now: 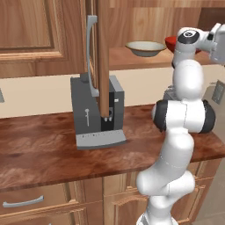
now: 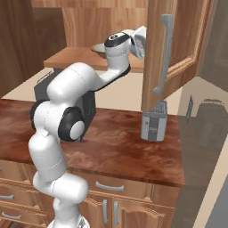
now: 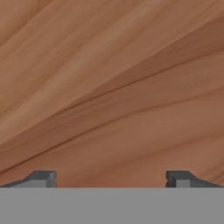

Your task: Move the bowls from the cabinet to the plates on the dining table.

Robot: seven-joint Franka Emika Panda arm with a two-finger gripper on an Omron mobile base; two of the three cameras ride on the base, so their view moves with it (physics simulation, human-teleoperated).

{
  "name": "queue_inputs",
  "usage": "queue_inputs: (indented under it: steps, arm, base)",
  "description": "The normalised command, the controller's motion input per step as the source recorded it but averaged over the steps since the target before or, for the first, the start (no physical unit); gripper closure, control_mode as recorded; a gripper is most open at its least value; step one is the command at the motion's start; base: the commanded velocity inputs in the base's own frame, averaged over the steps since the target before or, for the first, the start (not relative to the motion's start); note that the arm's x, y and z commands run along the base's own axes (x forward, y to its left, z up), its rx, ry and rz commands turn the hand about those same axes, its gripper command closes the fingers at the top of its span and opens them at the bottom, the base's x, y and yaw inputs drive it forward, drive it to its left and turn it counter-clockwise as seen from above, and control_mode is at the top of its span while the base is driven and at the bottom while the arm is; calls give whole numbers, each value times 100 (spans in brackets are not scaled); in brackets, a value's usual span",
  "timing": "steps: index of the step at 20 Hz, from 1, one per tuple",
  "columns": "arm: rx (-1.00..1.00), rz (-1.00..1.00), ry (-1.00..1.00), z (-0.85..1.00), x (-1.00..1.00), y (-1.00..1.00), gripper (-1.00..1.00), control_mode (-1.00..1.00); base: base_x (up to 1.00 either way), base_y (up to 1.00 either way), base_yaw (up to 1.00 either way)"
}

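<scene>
Hand view: tool jaws spread wide, nothing between them — facing bare wood grain at close range, apparently the cabinet interior. Left base view: the hand is up at shelf height at the far right; cream bowl sits on the shelf to its left, red bowl just beside the wrist, mostly hidden by the arm. Red is nearer — likely first grasp. Dining table and plates out of frame.
</scene>
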Motion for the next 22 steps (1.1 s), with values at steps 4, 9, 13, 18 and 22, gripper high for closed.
queue_inputs:
  steps: [4, 9, 13, 18, 22]
  arm:
    - [0, 4, -13, 0, -53, -59, -100, -100]
    - [0, 13, -9, 0, -47, -58, -100, -100]
    - [0, 25, -11, 0, -25, -37, -100, -100]
    - [0, 27, -5, 0, -17, -13, -100, -100]
    - [0, 22, 0, 0, -1, 1, -100, -100]
  base:
    - [0, 0, 0]
    - [0, 0, 0]
    - [0, 0, 0]
    - [0, 0, 0]
    - [0, 0, 0]
